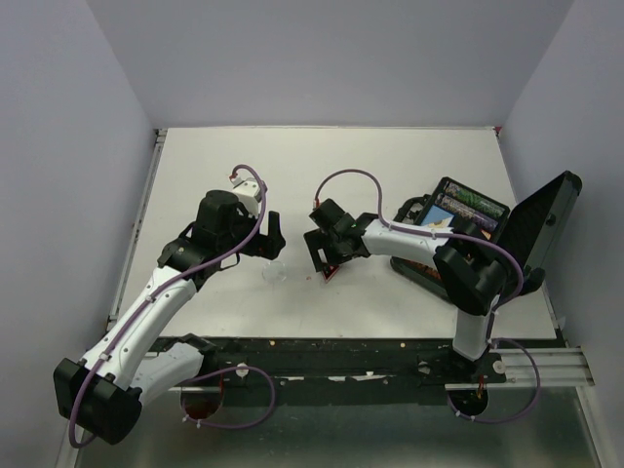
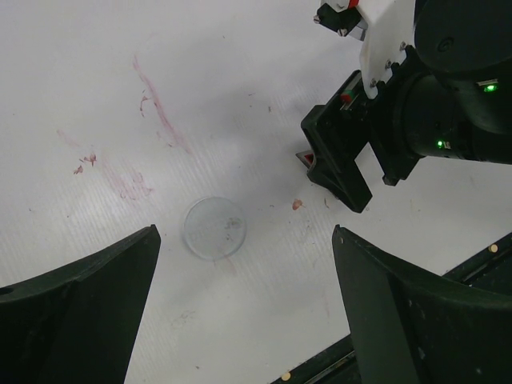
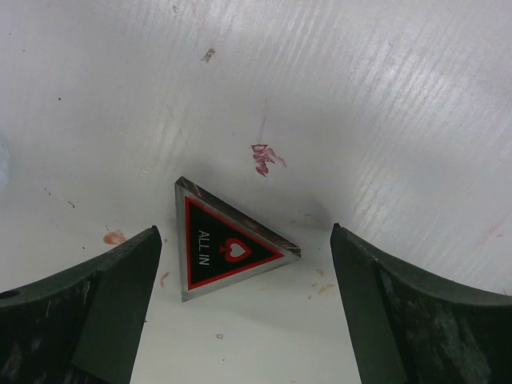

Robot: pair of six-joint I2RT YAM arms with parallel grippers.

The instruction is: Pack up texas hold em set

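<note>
Left gripper (image 2: 244, 234): jaws spread wide, nothing between them — it hangs over the table (image 1: 390, 166) left of centre, tilted well away from straight down.
Left fingers (image 2: 96, 296): both are dark and blurred at the bottom edge of the wrist view, and neither touches anything.
Clear marker (image 2: 214, 228): a small see-through disc lying flat on the white surface. It shows in the gap between the left fingers, nearer the left-hand one in that view.
Right gripper (image 3: 244, 232): jaws wide apart and empty, aimed down at the table near its middle, just beside the left gripper.
Right fingers (image 3: 88, 312): one on each side of the triangular marker, with no contact visible.
Triangular marker (image 3: 228, 244): flat on the table, black face with a red border, a red spade and the words "ALL IN". From above, only a red corner peeks out under the right gripper.
Markers together: the clear one and the triangular one lie near each other, apart.
Table stains (image 3: 262, 156): reddish smears and specks around both markers.
Case (image 1: 541, 229): black, hinged, open at the right side of the table — lid standing tilted back, well apart from both markers.
Chip rows (image 1: 473, 205): lined up in the far part of the case's base; the rest of its contents are too small to tell.
</note>
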